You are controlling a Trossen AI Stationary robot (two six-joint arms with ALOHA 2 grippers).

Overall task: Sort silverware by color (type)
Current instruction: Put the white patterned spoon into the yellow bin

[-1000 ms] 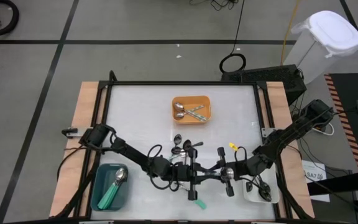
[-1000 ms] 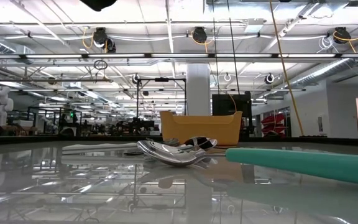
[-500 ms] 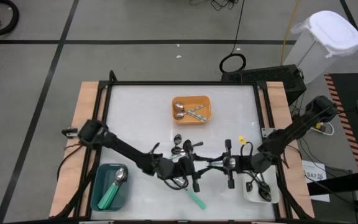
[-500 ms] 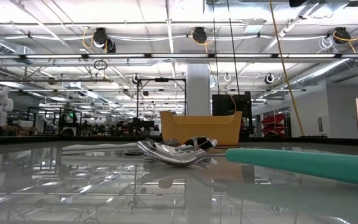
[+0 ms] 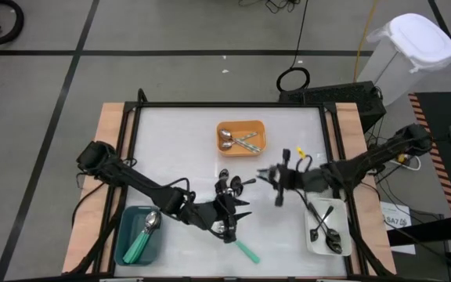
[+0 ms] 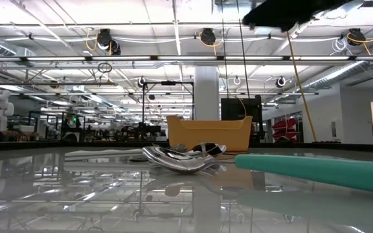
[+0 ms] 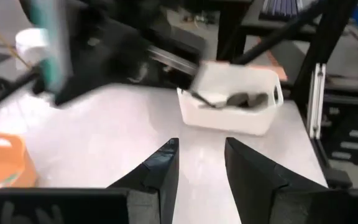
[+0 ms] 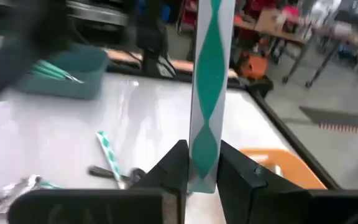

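Silver and black spoons lie in a loose pile [image 5: 230,186] mid-table, which also shows in the low view [image 6: 180,159]. A spoon with a teal handle [image 5: 246,251] lies flat near the near edge. My left gripper [image 5: 229,222] hovers open over the pile's near side, with nothing between its fingers [image 7: 201,152]. My right gripper [image 5: 276,182] is right of the pile and is shut on a spoon with a teal-and-white patterned handle [image 8: 207,87]. That spoon's bowl shows from above. My right gripper pinches the patterned spoon handle between its two fingers, near one end [image 8: 202,163]. The rest of the handle sticks out beyond the fingertips, and the spoon is lifted clear of the table. From the left wrist view it shows as a blurred, roughly upright teal bar [image 7: 47,43].
The orange tray [image 5: 224,125] at the far middle holds two silver spoons with patterned handles. In the teal tray [image 5: 124,227] at the near left is a teal-handled spoon. The white tray [image 5: 343,235] at the near right holds black spoons. Bare tabletop lies left of the pile.
My right gripper, still shut on the patterned spoon, has moved from beside the left gripper near the near edge toward the far side, turning as it went. My left gripper has shifted a little toward the table's left, over the pile's near side.
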